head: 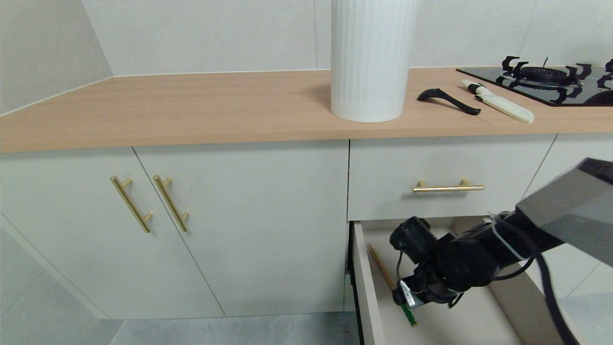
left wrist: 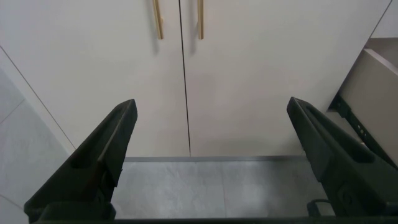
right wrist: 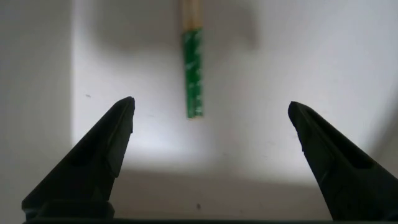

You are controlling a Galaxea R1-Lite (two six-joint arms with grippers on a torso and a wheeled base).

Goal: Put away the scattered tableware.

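While the right pincer (right wrist: 210, 106) hangs wide open, empty, over the chopsticks (right wrist: 193, 68) in the open drawer (head: 366, 287), lift-out may strike the closed drawer (head: 450, 163) above; knife (head: 503, 106) and black spoon (head: 448, 99) lie on the tabletop (head: 191, 110).

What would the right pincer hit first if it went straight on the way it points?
Likely the drawer floor, beside the chopstick's green end; the open right pincer points at it, though depth is unclear.
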